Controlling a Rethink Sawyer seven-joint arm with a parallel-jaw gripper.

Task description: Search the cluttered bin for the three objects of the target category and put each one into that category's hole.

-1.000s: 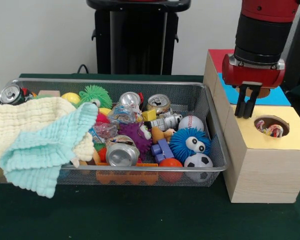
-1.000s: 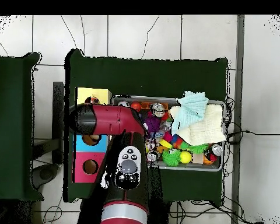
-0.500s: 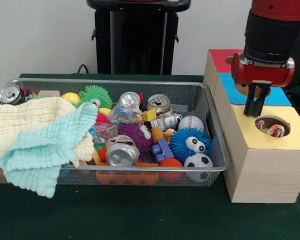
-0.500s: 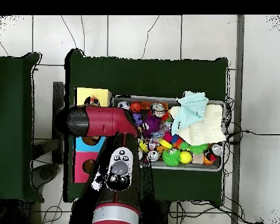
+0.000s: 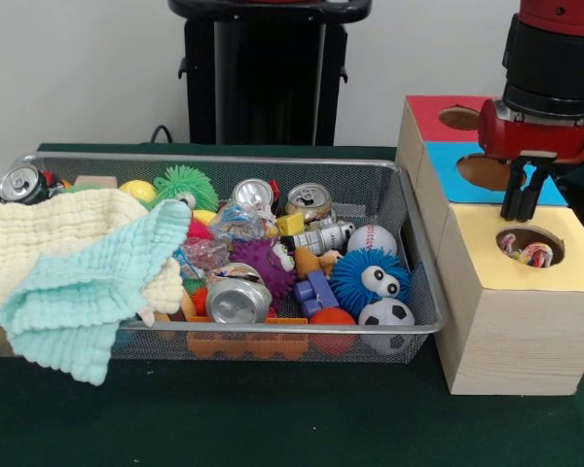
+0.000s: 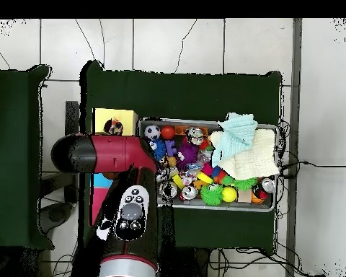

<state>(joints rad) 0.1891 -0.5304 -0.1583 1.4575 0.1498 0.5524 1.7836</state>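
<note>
My gripper (image 5: 521,206) hangs shut and empty over the wooden box (image 5: 511,331), just above and slightly behind the hole (image 5: 529,245) in its yellow section. Small colourful items lie inside that hole. The box also has a blue section with a hole (image 5: 485,172) and a red one with a hole (image 5: 458,118). The wire bin (image 5: 420,292) to the left holds silver cans (image 5: 238,300), a baseball (image 5: 372,238), a soccer ball (image 5: 385,313), a blue fuzzy ball with eyes (image 5: 369,276) and other toys. In the overhead view the red arm (image 6: 96,153) covers the gripper and most of the box.
A cream cloth (image 5: 49,238) and a mint cloth (image 5: 92,292) cover the bin's left half. Another can (image 5: 19,182) lies in the far left corner. The black pedestal (image 5: 268,73) rises behind the bin. The overhead view shows the yellow section (image 6: 114,117) and bin (image 6: 205,122).
The shut gripper has moved right and slightly up in the front view, from the box's bin-side edge to above the yellow hole. The bin's contents have not shifted.
</note>
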